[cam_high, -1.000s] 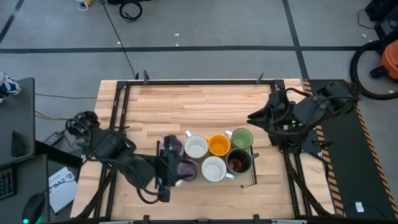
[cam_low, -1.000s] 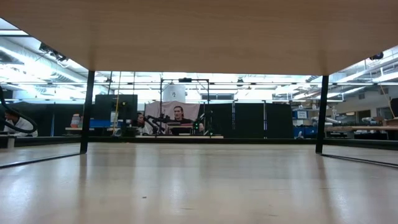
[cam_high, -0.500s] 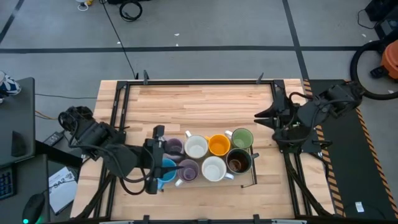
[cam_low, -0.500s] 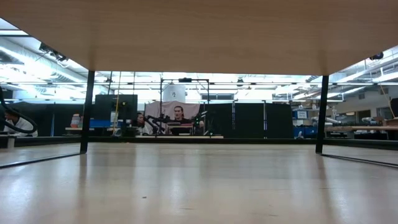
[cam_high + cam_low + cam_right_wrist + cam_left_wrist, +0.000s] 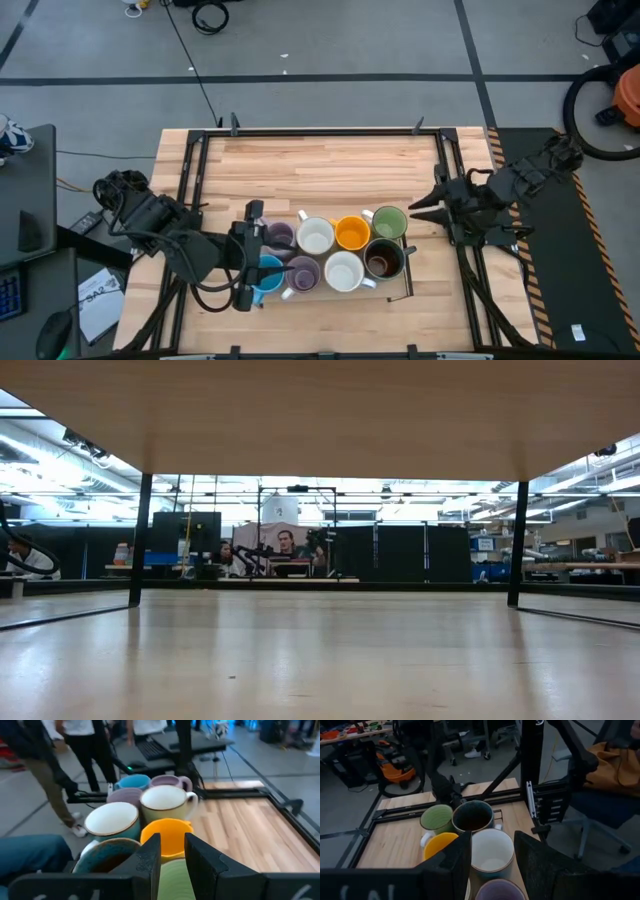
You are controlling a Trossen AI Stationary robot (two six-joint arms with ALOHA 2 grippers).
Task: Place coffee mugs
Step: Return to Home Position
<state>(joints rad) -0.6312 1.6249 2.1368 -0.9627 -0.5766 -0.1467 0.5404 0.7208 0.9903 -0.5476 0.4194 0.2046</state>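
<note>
- we see a wooden table [image 5: 320, 170] ringed by a black frame [image 5: 320, 131], with an orange vacuum [image 5: 628, 95] on the floor well off to the right
- in the low view a wooden slab [image 5: 320, 410] on black posts spans overhead, and a person [image 5: 288, 544] sits far behind
- eight mugs stand packed rim to rim in two rows of four, in the high view's lower half of the table, each hemmed in by its neighbours, with a black wire rack [image 5: 411, 275] edging them
- one row: lavender mug [image 5: 279, 234], white mug [image 5: 315, 237], orange mug [image 5: 351, 233], green mug [image 5: 389, 222]
- other row: light blue mug [image 5: 268, 272], second lavender mug [image 5: 301, 273], second white mug [image 5: 343, 271], dark brown mug [image 5: 382, 260]
- a second ago the left arm covered the light blue mug, which now shows; over the last half second that arm has not shifted, while the right arm has lowered and turned
- left gripper [image 5: 252, 258] hovers high above the cluster's left end, near the light blue mug, fingers spread and empty
- right gripper [image 5: 413, 208] hovers well above the mugs, near the green one, fingers narrowly parted, holding nothing
</note>
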